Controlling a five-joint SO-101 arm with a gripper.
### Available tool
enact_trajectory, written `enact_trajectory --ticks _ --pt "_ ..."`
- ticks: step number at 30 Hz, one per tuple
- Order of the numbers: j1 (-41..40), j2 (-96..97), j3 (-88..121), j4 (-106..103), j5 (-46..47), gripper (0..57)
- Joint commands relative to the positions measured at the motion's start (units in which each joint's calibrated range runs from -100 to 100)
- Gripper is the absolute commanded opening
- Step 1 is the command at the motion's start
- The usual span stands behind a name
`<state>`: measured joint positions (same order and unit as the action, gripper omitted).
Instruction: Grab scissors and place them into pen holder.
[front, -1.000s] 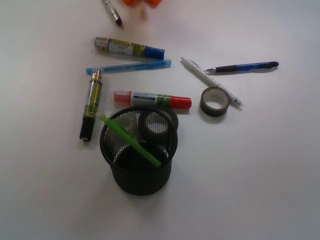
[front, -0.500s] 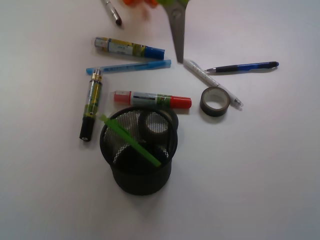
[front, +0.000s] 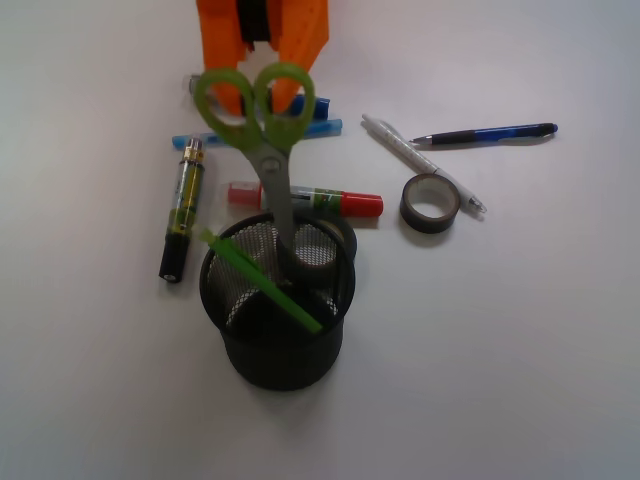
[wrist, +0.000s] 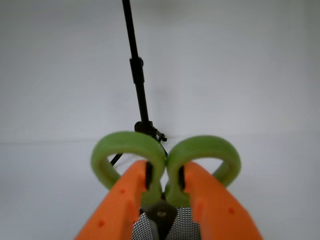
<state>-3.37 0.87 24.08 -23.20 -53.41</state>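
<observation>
My orange gripper (front: 262, 95) is shut on the scissors (front: 262, 130), pinching the lime-green loop handles together. The scissors hang blades down, and the silver blade tips reach inside the far part of the black wire-mesh pen holder (front: 230, 345). A thin lime-green stick (front: 262, 282) leans across the holder's mouth, and a dark tape roll (front: 308, 250) sits behind it. In the wrist view the gripper (wrist: 163, 175) clamps the scissors' handles (wrist: 200, 150) with the holder's mesh (wrist: 185, 226) right below.
Markers and pens lie on the white table: a red-capped marker (front: 345, 202), a black-capped marker (front: 182, 210), a light blue pen (front: 190, 141), a white pen (front: 405, 148), a blue-black pen (front: 490, 132). A loose tape roll (front: 430, 203) lies to the right.
The gripper has come down from the top edge with the scissors. The blades moved from above the markers down into the pen holder.
</observation>
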Motion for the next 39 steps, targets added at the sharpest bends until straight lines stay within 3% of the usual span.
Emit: enact_trajectory --ticks 1,3,4,8,10,19,22,29,32,39 --pt "1.1 0.4 0.1 -1.8 -0.1 0.4" --pt "1.1 0.4 1.0 -1.8 -0.1 2.7" --pt "0.9 0.3 1.4 -1.8 -0.1 6.5" --pt "-0.3 0.3 1.6 -1.8 -0.1 29.8" --pt "-0.7 0.3 1.6 -1.8 -0.1 36.6" --pt "-1.2 0.1 0.9 -1.5 0.4 37.1" --pt "-2.4 -2.4 1.6 0.5 6.0 37.2" --pt "-8.1 -27.9 3.4 54.7 20.8 36.7" --pt "-6.7 -41.9 6.5 76.2 30.8 29.9" --pt "-5.3 -68.1 30.6 76.0 46.1 19.8"
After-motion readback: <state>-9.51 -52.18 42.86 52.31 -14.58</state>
